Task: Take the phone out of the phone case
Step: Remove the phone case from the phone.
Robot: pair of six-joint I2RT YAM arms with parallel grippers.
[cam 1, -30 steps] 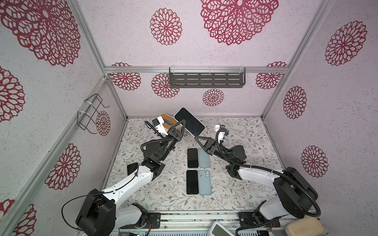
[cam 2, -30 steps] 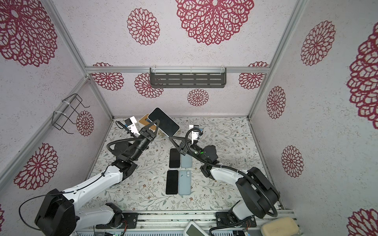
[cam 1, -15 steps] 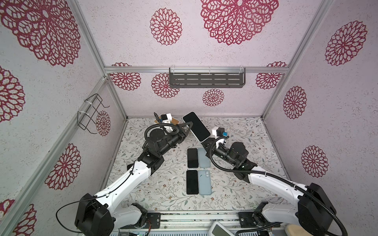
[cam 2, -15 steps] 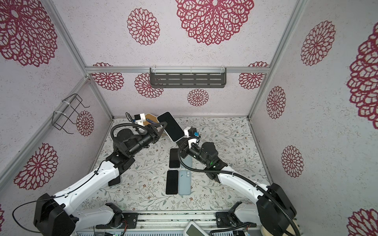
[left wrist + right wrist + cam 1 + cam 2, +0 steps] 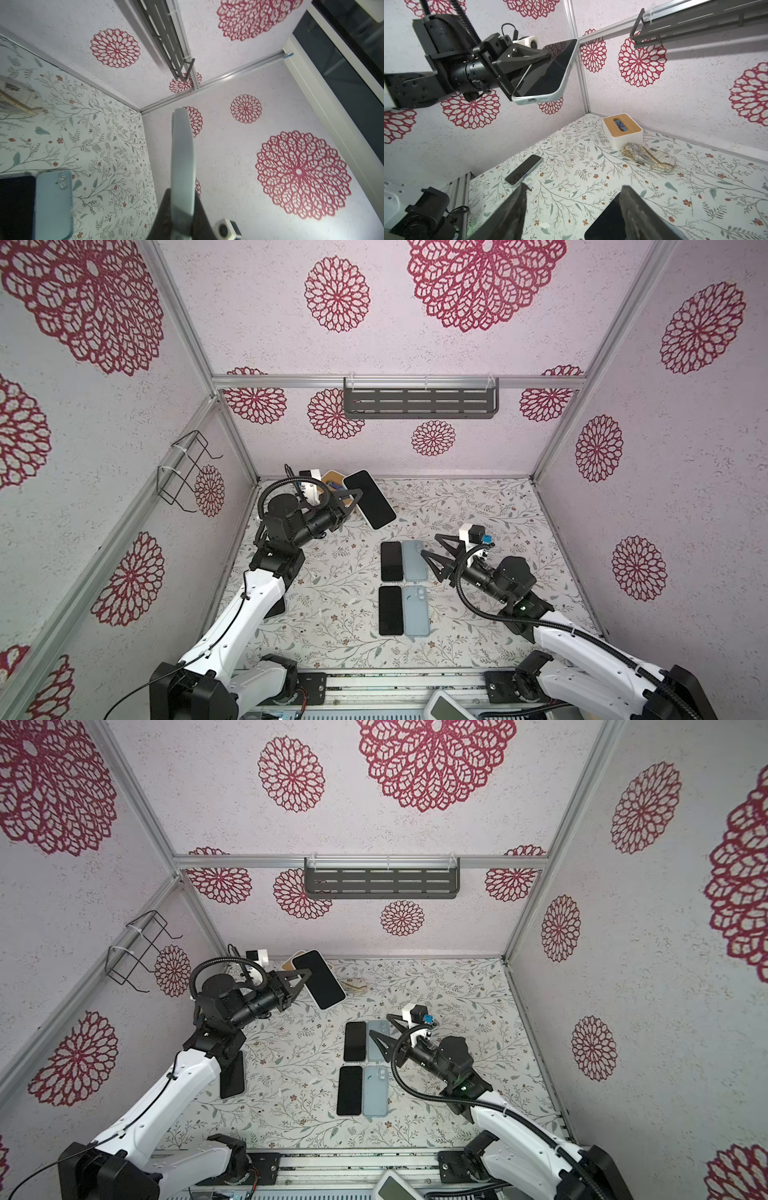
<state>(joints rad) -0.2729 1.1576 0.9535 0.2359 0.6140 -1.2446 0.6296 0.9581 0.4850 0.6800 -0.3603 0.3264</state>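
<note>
Right tool (image 5: 430,550) has let go and dropped back, jaws apart, well above the table (image 5: 478,497), while the left tool (image 5: 356,500) clamps the cased phone (image 5: 374,506) aloft at back left, long axis slanting its free end toward the right tool.

light: bright, even, diffuse in both top views | shadows: faint, soft-edged | focus: phone case (image 5: 182,166) rendered blurred in left wrist view, possibly too close | distortion: straight lines bowed toward 10 and 2 o'clock
</note>
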